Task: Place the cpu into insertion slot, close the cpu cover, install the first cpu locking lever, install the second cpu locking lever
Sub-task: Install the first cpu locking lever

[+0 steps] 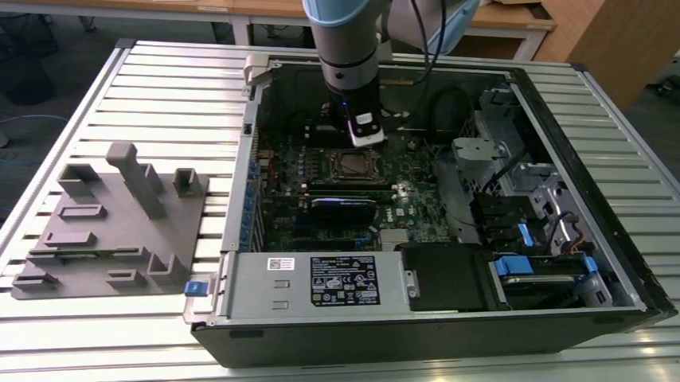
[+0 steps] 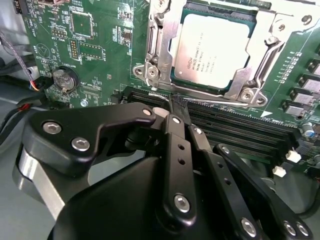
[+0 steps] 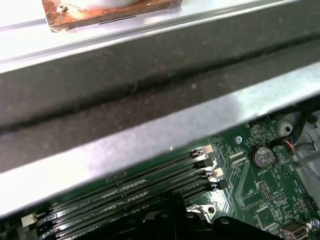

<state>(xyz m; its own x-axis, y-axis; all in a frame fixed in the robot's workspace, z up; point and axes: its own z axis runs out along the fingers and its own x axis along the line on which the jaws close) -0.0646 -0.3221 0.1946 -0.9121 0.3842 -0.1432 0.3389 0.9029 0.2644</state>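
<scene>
The cpu (image 2: 212, 50), a flat square with a silver-grey top, lies in the insertion slot (image 1: 351, 165) on the green motherboard (image 2: 100, 50). The cpu cover (image 2: 156, 42), a silvery frame, lies flat around it. A thin metal locking lever (image 2: 220, 103) runs along the socket's edge that faces the memory slots. My gripper (image 2: 176, 107) has its black fingers shut together, tips right at that lever beside the socket's corner. In the exterior view the gripper (image 1: 365, 137) hangs inside the open case just behind the socket.
Black memory slots (image 2: 240, 131) lie between gripper and socket. A coin battery (image 2: 64, 80) sits nearby. The case's metal rim (image 3: 150, 135) passes close to the wrist. A grey fixture block (image 1: 111, 219) stands at the exterior view's left, with drive bays (image 1: 531, 207) at its right.
</scene>
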